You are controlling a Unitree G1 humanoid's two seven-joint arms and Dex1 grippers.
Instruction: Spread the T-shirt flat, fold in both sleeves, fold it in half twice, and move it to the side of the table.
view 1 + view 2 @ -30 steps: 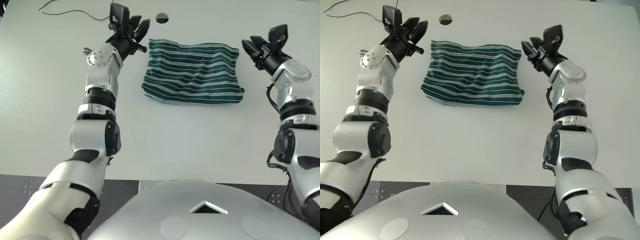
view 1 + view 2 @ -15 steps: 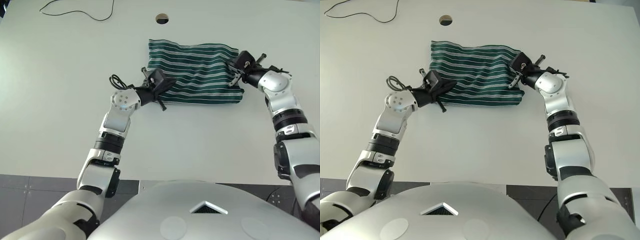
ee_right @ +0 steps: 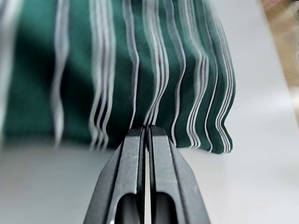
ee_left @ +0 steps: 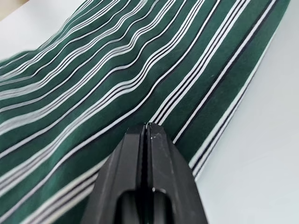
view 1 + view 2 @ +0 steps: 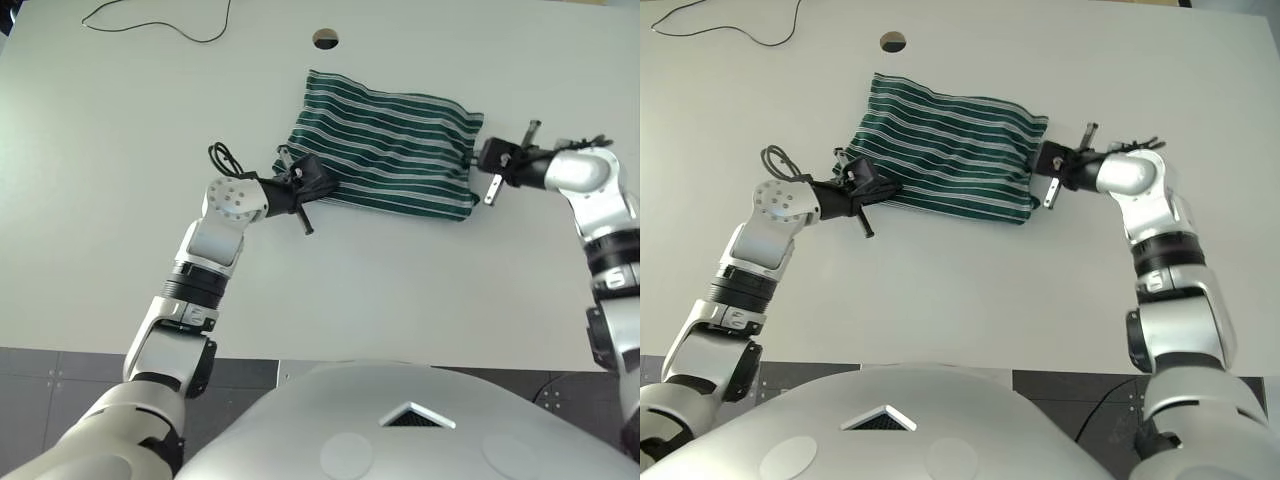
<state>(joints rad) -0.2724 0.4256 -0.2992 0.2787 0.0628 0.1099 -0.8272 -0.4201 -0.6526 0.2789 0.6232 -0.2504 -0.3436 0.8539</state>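
- A folded green T-shirt (image 5: pixel 385 140) with thin white stripes lies on a white table (image 5: pixel 120 150). It sits in the middle, toward the far side, and is turned slightly askew.
- The shirt is a compact, layered rectangle. The folding looks finished, so what likely remains is moving it to the table's side.
- The left gripper (image 5: pixel 305 185) is low at the shirt's near left corner. In the left wrist view its fingers (image 4: pixel 135 154) are pressed together, with the tips resting on the striped cloth. No fabric shows between them.
- The right gripper (image 5: pixel 484 160) is at the shirt's right edge. Its fingers (image 3: pixel 133 154) are also closed tight, with the tips right at the stacked edge of the folds.
- With closed tips at opposite ends, the arms seem set to nudge or slide the bundle rather than lift it.
- Too hard a push could ruck up the layers.
- A thin black cable (image 5: pixel 150 25) and a small round hole (image 5: pixel 325 39) sit at the table's far edge, well apart from the shirt.
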